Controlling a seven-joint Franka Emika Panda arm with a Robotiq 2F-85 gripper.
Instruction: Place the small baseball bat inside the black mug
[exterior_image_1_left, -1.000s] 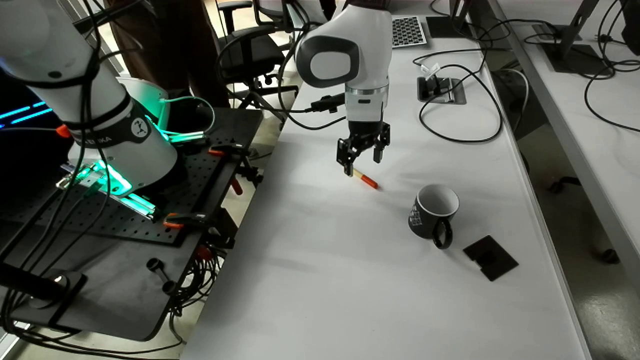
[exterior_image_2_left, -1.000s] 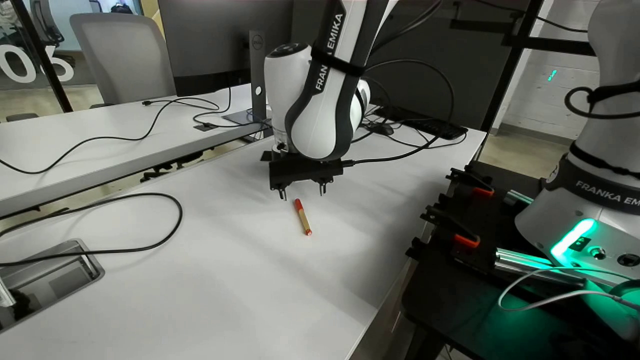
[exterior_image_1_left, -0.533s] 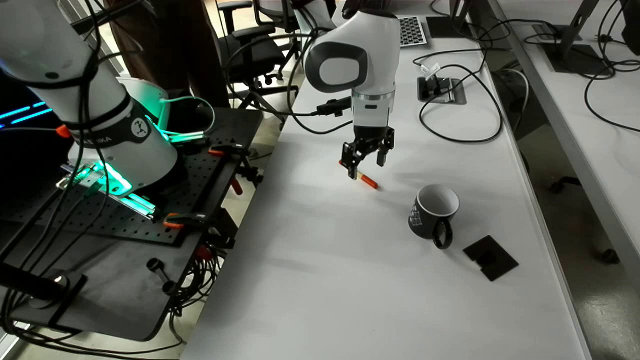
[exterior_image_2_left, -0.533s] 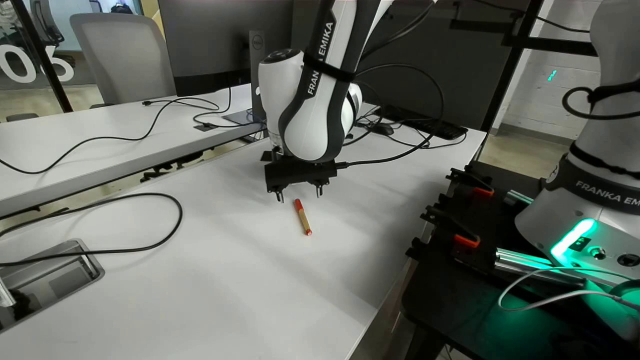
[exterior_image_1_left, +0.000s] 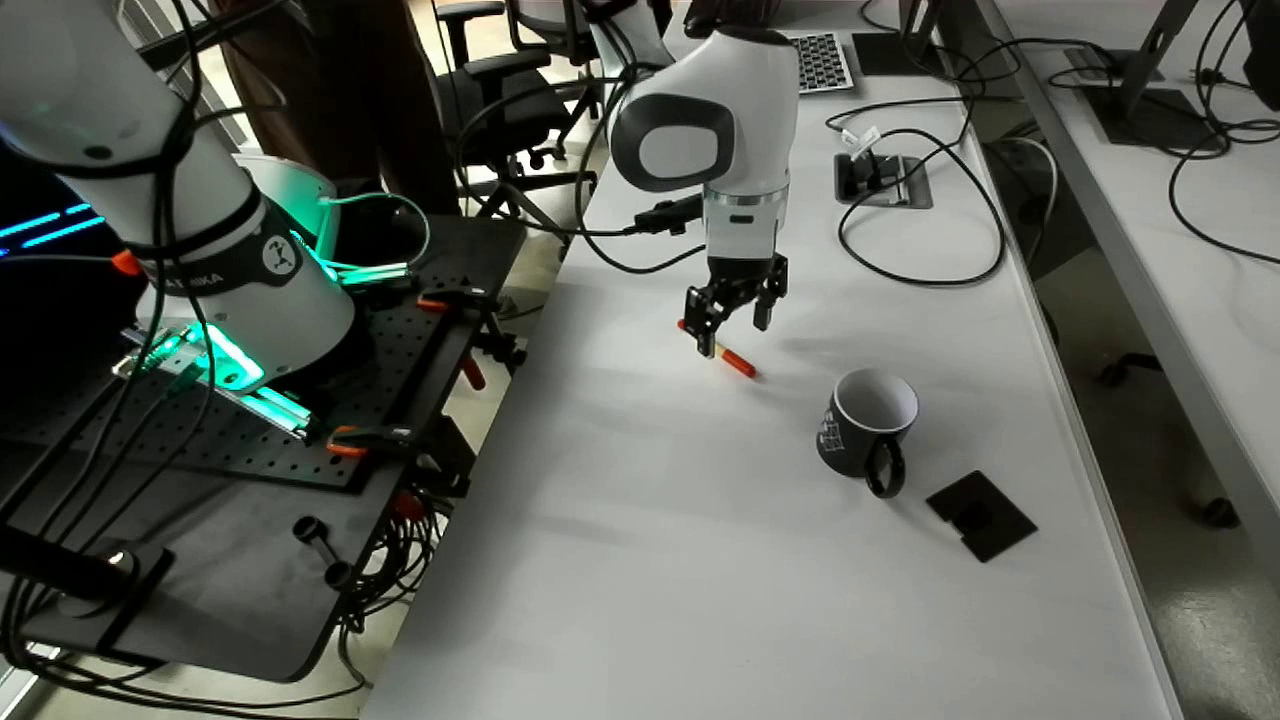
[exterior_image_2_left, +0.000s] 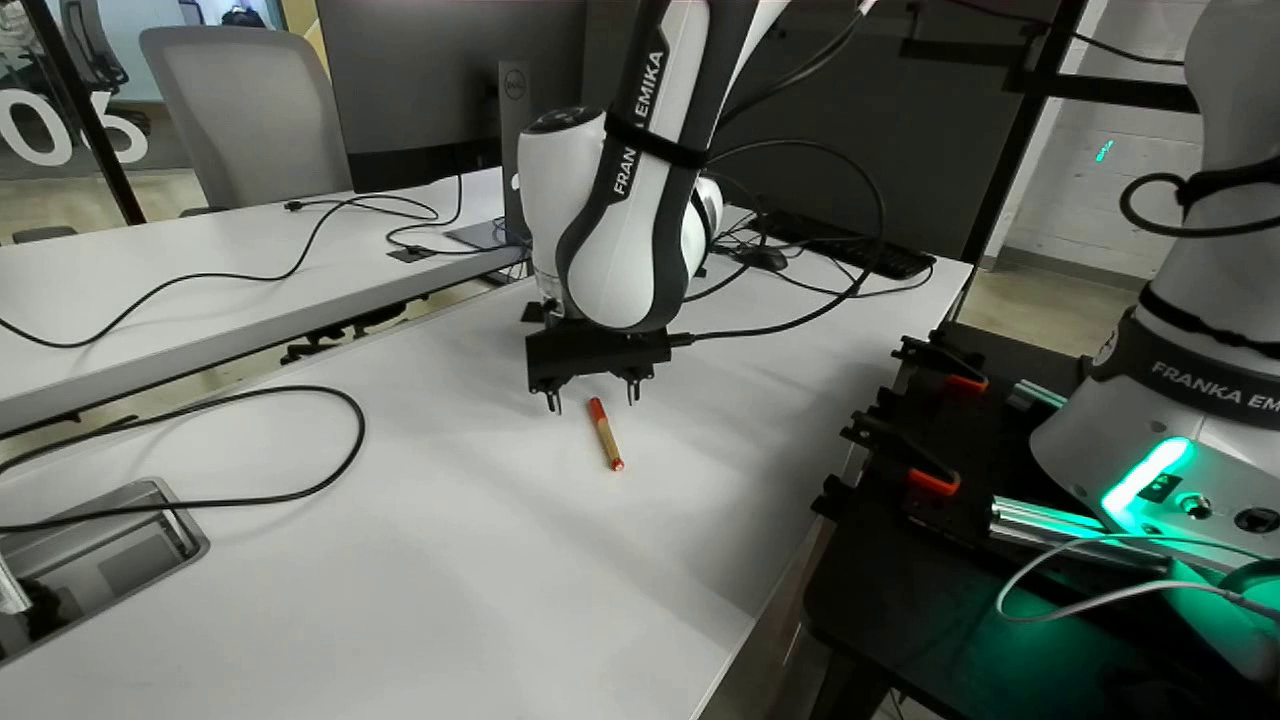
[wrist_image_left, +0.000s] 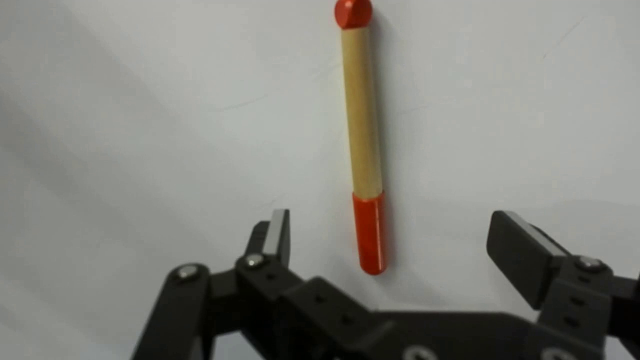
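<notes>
My gripper (wrist_image_left: 390, 222), spread wide and empty, hovers near one red end of the small baseball bat (wrist_image_left: 363, 125), lying on the white table (exterior_image_1_left: 700, 540); the black mug (exterior_image_1_left: 856, 442) stands upright, apart.

Roughly opposed, both exterior views overlook the same desk (exterior_image_1_left: 700, 600) from well back. The wrist view looks closely down.
</notes>
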